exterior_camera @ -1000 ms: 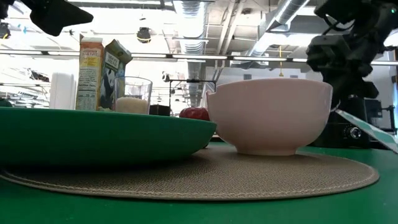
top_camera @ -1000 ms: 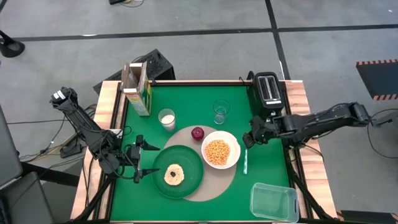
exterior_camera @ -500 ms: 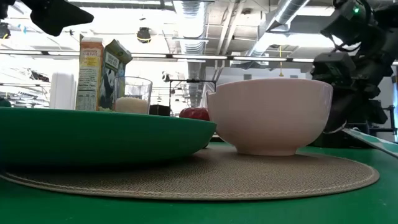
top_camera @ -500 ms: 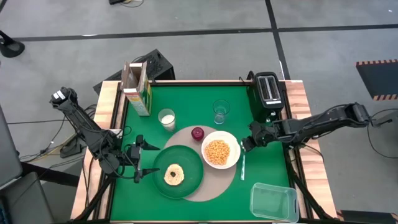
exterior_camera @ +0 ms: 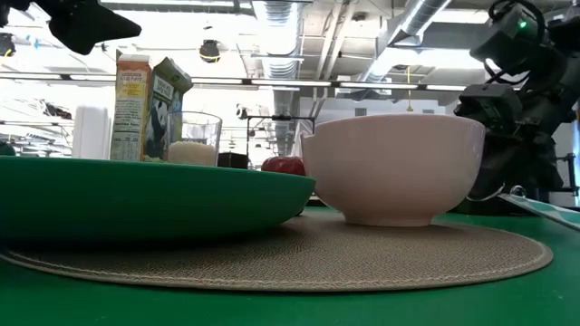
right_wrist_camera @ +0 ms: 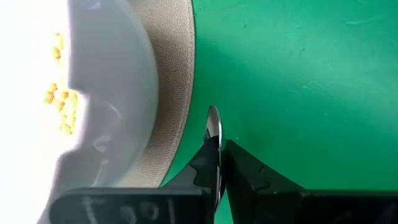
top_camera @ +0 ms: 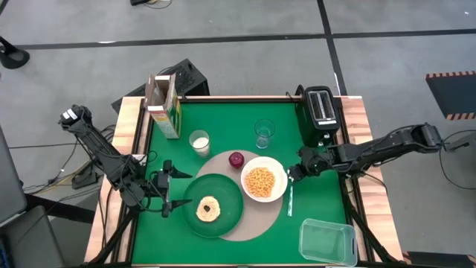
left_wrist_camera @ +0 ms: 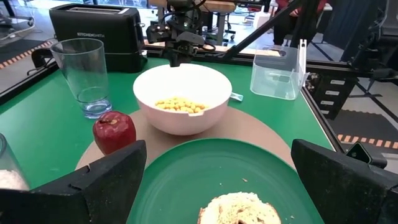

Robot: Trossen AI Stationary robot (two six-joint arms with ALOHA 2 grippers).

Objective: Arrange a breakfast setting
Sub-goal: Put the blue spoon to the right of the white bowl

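A round tan mat (top_camera: 256, 219) carries a dark-green plate (top_camera: 223, 190) with a bagel and a white bowl (top_camera: 262, 181) of cereal. A red apple (top_camera: 236, 159) sits at the mat's far edge. A clear glass (top_camera: 263, 134) and the cereal box (top_camera: 163, 104) stand farther back. My right gripper (top_camera: 295, 173) is just right of the bowl, shut on the metal spoon (top_camera: 290, 197). My left gripper (top_camera: 165, 195) hangs open and empty left of the plate. My right gripper pinches the spoon near its far end (right_wrist_camera: 216, 146) between its two fingers, slanting down from the table's right side. The spoon stands on edge between the fingers and runs toward the near edge, low and nearly level (exterior_camera: 544, 205). Whether it rests on the table I cannot tell.
A glass of milk (top_camera: 198, 141) stands beside the cereal box. A black toaster (top_camera: 321, 112) is at the far right corner. A clear plastic tub (top_camera: 327, 242) is at the near right corner. Bare green table (top_camera: 312, 201) lies between mat and right edge.
My right gripper has gone down and a little toward the bowl with the spoon. The spoon, tilted and held higher a second ago, now lies low and nearly level beside the mat's right edge.
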